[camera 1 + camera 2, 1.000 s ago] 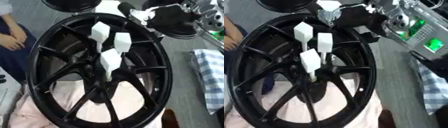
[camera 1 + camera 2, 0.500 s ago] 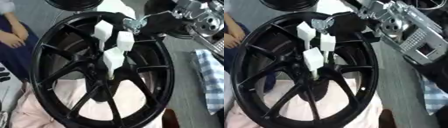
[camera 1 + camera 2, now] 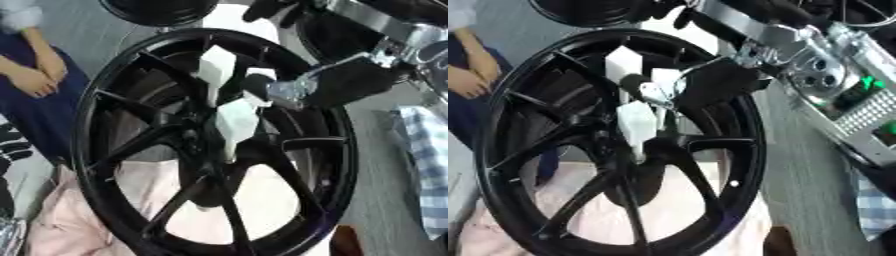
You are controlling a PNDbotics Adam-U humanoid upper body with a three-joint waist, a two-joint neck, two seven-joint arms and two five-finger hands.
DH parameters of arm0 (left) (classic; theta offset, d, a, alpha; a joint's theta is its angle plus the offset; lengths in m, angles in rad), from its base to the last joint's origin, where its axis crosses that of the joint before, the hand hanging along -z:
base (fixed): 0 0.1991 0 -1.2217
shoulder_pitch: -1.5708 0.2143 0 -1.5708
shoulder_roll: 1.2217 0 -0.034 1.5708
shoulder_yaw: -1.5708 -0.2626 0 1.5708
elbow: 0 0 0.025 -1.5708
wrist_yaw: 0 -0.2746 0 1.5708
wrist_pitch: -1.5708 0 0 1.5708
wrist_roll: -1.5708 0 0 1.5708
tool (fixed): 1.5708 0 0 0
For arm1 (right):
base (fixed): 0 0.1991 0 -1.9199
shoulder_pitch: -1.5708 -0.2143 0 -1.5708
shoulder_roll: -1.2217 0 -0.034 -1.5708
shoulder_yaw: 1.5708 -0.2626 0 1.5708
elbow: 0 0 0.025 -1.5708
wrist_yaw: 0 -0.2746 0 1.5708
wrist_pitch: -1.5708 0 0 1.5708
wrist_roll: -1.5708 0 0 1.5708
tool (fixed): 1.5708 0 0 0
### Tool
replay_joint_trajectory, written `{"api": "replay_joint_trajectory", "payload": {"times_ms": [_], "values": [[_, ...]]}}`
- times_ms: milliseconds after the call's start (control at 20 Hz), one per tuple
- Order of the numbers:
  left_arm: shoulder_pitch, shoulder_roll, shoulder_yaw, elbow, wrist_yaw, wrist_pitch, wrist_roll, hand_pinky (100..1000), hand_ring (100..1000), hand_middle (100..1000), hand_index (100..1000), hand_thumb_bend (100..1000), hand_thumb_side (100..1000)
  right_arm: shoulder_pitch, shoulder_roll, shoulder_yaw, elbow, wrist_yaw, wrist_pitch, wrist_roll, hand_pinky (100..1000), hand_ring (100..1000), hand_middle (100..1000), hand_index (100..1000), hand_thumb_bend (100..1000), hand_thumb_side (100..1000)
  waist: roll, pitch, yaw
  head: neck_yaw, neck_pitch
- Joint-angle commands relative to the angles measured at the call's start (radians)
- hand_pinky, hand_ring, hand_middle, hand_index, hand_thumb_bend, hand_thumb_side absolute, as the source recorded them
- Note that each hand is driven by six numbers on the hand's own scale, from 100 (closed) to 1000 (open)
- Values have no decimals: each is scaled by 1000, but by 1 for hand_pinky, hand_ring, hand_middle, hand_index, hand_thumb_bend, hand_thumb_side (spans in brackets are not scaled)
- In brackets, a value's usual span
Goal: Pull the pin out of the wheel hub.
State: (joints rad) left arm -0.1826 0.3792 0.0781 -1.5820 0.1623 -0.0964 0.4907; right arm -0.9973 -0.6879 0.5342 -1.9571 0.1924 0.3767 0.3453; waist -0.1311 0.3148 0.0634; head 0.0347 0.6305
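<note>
A black spoked wheel (image 3: 114,165) is lying across most of the view, resting partly on a pink cloth (image 3: 66,220) at the lower left. Three white block-shaped pins are standing up around the hub (image 3: 636,150). The upper pin (image 3: 216,67) is sitting nearest the far rim. The middle pin (image 3: 664,80) is sitting just right of it. The lower pin (image 3: 236,120) is standing over the hub centre, its thin stem going down into the hub.

The right hand (image 3: 719,80) is reaching in from the upper right, its black palm lying over the wheel's right rim. A silver-tipped finger (image 3: 289,90) is pointing left and is sitting right beside the middle pin, between the upper and lower pins. In the right eye view the fingertips are touching or almost touching that pin; cannot tell which. The finger that shows is straight, not curled round the pin, but whether the others are curled round it or straight isn't clear, so grip state: cannot tell.

The silver forearm (image 3: 833,75) is running off toward the upper right, with green lights showing on it. The left hand is partly showing at the left edge of the left eye view.

A blue checked cloth (image 3: 424,150) is lying on the grey table (image 3: 807,170) at the right edge.
</note>
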Motion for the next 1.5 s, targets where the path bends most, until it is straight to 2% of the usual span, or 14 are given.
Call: {"api": "replay_joint_trajectory", "payload": {"times_ms": [50, 300, 500, 1000, 1100, 1250, 1500], "values": [[-4, 28, 9, -22, -7, -1, 1, 581, 559, 560, 713, 100, 893, 1, -31, -32, -18, 25, 9, 54, 783, 861, 787, 827, 443, 401, 7, -23, 2, 10, -10], [-6, 27, 8, -25, -8, 0, 0, 581, 558, 560, 713, 100, 893, 44, -23, -81, -25, 68, 24, 135, 788, 868, 792, 836, 465, 356, 8, -19, 4, 22, -13], [-7, 27, 7, -26, -11, 0, -1, 582, 558, 559, 713, 100, 892, 57, -16, -104, -39, 97, 22, 177, 788, 872, 798, 840, 459, 353, 9, -18, 4, 22, -16], [-8, 27, 5, -28, -15, 1, -3, 582, 558, 559, 713, 100, 892, 59, -9, -109, -23, 117, 25, 184, 788, 871, 797, 839, 446, 344, 9, -17, 7, 18, -20], [-10, 28, 4, -32, -17, 0, -5, 582, 557, 559, 713, 100, 891, 66, -1, -112, -8, 125, 26, 176, 794, 868, 796, 838, 424, 307, 10, -7, 12, 12, -29], [-13, 29, 3, -45, -20, 0, -8, 582, 557, 558, 713, 100, 891, 71, 36, -108, 61, 167, -4, 165, 796, 868, 798, 839, 429, 303, 12, 9, 18, 0, -40], [-13, 28, 4, -52, -20, 4, -8, 582, 557, 558, 712, 100, 890, 79, 93, -109, 167, 229, -87, 153, 793, 867, 796, 837, 400, 304, 15, 13, 16, -1, -53]]}}
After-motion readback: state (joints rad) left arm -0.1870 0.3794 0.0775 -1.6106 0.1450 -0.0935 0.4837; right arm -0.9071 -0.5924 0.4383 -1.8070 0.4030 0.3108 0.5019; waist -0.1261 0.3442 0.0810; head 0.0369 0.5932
